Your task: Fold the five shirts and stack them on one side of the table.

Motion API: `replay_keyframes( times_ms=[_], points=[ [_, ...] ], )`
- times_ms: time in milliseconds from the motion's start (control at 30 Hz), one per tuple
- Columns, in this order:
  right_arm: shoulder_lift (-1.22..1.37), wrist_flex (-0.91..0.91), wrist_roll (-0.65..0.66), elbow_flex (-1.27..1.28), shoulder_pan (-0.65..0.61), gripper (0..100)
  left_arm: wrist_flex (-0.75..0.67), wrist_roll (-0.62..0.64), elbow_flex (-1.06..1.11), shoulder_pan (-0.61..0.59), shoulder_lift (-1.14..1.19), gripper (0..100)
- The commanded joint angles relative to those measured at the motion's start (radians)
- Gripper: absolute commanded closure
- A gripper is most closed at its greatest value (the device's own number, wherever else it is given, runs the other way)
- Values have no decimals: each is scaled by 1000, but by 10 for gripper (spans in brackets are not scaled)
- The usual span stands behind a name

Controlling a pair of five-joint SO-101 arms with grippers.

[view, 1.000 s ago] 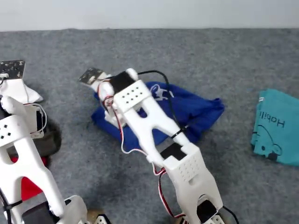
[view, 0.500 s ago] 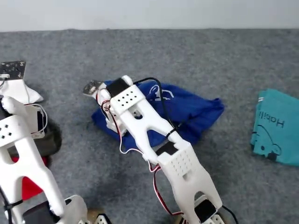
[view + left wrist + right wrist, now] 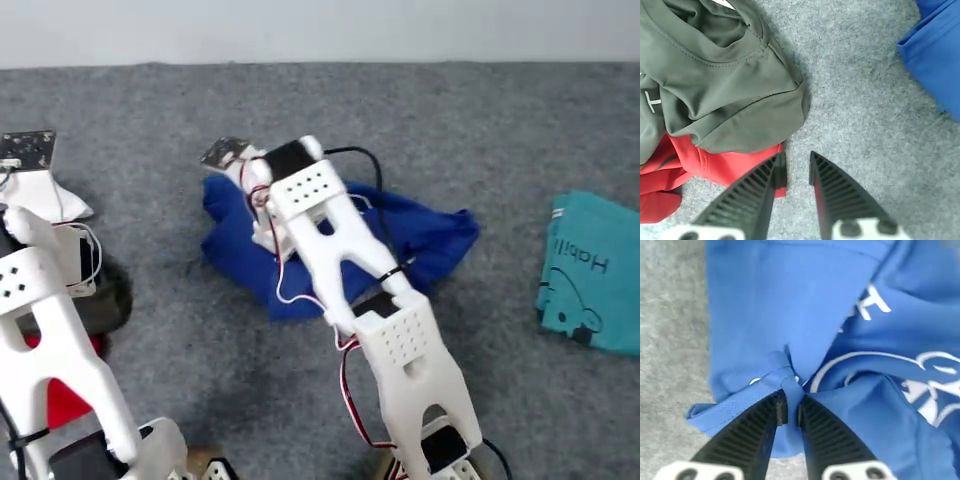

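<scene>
A crumpled blue shirt lies at the middle of the grey table. My right gripper is shut on a pinched fold of the blue shirt near its left end, and the white right arm stretches over the cloth. My left gripper hovers with its fingers nearly together and nothing between them, just beside a dark olive shirt lying on a red shirt. A corner of the blue shirt shows there too. A folded teal shirt rests at the table's right edge.
A white garment lies at the far left under the left arm. Grey carpet-like table surface is open behind the blue shirt and between it and the teal shirt. A pale wall runs along the table's back edge.
The right gripper has moved back and to the right and closed on the blue shirt near its left end. The left arm has kept still.
</scene>
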Motion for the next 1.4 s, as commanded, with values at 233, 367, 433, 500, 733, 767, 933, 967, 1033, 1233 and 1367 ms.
replay_keyframes(
  times_ms=[233, 367, 433, 500, 733, 767, 933, 967, 1033, 1233, 1367],
  points=[
    [-294, 42, 37, 218, 74, 969, -17, -8, -7, -2, -32, 917],
    [-375, 41, 37, 377, 97, 917, -17, -9, -7, 2, -32, 917],
    [-403, 41, 37, 457, 97, 899, -17, -9, -7, 2, -32, 917],
    [-432, 41, 37, 516, 97, 929, -17, -9, -7, 2, -32, 917],
    [-507, 39, 37, 569, 96, 978, -17, -9, -7, 3, -32, 917],
    [-513, 41, 37, 569, 97, 978, -17, -9, -7, 3, -32, 917],
    [-572, 41, 49, 652, 108, 985, -17, -11, -7, -2, -32, 917],
    [-584, 41, 57, 672, 108, 972, -17, -11, -7, -2, -32, 917],
    [-596, 41, 60, 686, 108, 929, -17, -11, -7, -2, -32, 917],
    [-587, 25, 60, 663, 87, 868, -58, -11, 39, 3, -32, 917],
    [-529, 13, 60, 583, 67, 859, -75, -11, 82, 3, -40, 917]
  ],
)
